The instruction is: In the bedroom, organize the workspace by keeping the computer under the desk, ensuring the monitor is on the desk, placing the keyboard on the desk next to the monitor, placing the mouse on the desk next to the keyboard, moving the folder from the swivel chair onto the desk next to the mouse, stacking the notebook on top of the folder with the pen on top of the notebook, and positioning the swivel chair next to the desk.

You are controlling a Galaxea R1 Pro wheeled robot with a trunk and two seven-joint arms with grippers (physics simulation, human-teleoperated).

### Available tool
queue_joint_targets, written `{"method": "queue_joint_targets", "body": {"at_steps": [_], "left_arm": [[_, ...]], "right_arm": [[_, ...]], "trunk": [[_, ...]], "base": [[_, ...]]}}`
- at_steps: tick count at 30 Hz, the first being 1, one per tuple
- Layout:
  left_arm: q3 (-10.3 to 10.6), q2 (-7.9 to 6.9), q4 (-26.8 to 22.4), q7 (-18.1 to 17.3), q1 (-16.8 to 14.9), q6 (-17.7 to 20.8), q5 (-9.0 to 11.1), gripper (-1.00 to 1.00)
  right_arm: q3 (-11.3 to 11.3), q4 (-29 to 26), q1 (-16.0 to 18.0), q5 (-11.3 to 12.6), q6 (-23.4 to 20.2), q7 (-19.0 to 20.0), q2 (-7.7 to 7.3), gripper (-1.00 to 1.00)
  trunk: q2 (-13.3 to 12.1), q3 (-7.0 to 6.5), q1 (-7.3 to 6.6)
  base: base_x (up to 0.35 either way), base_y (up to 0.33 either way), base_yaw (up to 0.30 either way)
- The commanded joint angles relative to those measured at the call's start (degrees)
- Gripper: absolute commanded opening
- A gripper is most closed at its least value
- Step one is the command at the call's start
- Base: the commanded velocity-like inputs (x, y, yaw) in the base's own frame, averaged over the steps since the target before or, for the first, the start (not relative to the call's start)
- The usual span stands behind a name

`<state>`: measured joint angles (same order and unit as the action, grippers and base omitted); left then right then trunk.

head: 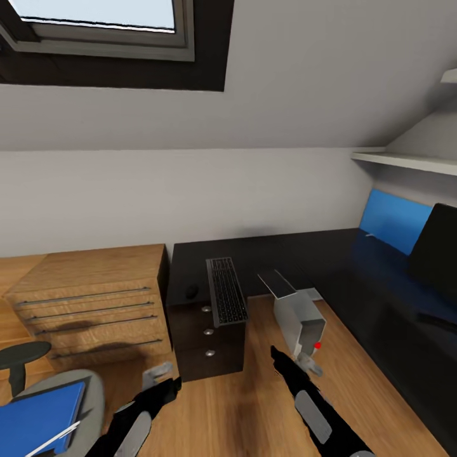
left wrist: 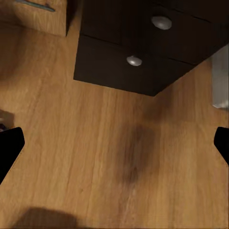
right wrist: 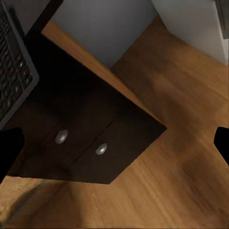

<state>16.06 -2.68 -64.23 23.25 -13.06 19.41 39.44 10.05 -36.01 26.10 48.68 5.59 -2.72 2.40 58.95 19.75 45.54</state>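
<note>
**Attic workspace, both arms low over the floor**

Sloped grey walls and a skylight sit above a glossy black L-shaped desk that wraps the corner ahead of us. On wood-plank floor between us and the desk stands a light-grey computer, red dot on its front, out in the open and not yet under the desk. A slim keyboard lies on the desk with its long axis running away from us, its near end overhanging a dark drawer pedestal. At far right the monitor leans, black face showing.

Our right gripper hangs just short of the computer, which lies straight ahead of it; this is the nearer arm for nudging the tower back (our judgement). Our left gripper hovers over bare floor, near the pedestal. Behind it, at lower left, a blue folder rests on the swivel chair seat.

Both wrist views show fingertips far apart at the picture edges, so both jaws stand wide and hold nothing. Our right wrist view catches the keyboard's edge above two round knobs; our left wrist view shows those knobs plus a sliver of the computer's side.
</note>
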Motion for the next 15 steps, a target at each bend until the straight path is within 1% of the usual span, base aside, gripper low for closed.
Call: {"method": "queue_joint_targets", "body": {"at_steps": [1,3,5,6,7,10,14,15], "left_arm": [[-0.6,-0.1,-1.7,1.0,0.0,1.5,0.7,1.0],[-3.2,-0.12,-6.2,2.0,0.0,5.1,1.0,1.0],[-4.9,-0.19,-9.8,2.5,0.0,6.6,1.1,1.0],[-5.3,-0.23,-10.6,2.5,0.0,6.8,1.1,1.0],[-6.7,-0.57,-12.5,2.6,0.0,7.3,1.2,1.0],[-8.4,-1.02,-12.0,2.7,0.0,7.6,1.2,1.0],[-9.2,-1.33,-10.6,2.8,0.0,7.7,1.2,1.0],[-9.1,-1.24,-10.3,2.8,0.0,7.7,1.2,1.0]], "right_arm": [[0.4,-0.9,0.1,2.6,-0.3,-0.2,-0.06,1.0],[0.3,-4.4,0.1,9.6,-3.5,0.1,-0.1,1.0],[0.2,-6.9,0.1,16.0,-6.9,0.3,-0.2,1.0],[0.2,-7.3,0.1,17.3,-7.6,0.4,-0.27,1.0],[0.3,-8.4,0.1,20.5,-9.4,1.3,-0.39,1.0],[0.5,-8.9,0.1,22.9,-10.8,3.9,-0.38,1.0],[0.5,-8.8,-0.1,23.8,-11.3,7.7,-0.6,1.0],[1.0,-8.7,-0.2,23.9,-11.3,8.4,-0.41,1.0]], "trunk": [[0.5,0.26,0.23],[1.3,0.62,0.67],[2.1,0.98,1.11],[2.5,1.16,1.33],[2.9,1.34,1.55],[4.1,1.88,2.21],[5.7,2.6,3.09],[6.1,2.78,3.31]], "base": [[0.0,0.0,0.0],[0.0,0.0,0.0],[0.0,0.0,0.0],[0.0,0.0,0.0],[0.0,0.0,0.0],[0.0,0.0,0.0],[0.0,0.0,0.0],[0.0,0.0,0.0]]}}
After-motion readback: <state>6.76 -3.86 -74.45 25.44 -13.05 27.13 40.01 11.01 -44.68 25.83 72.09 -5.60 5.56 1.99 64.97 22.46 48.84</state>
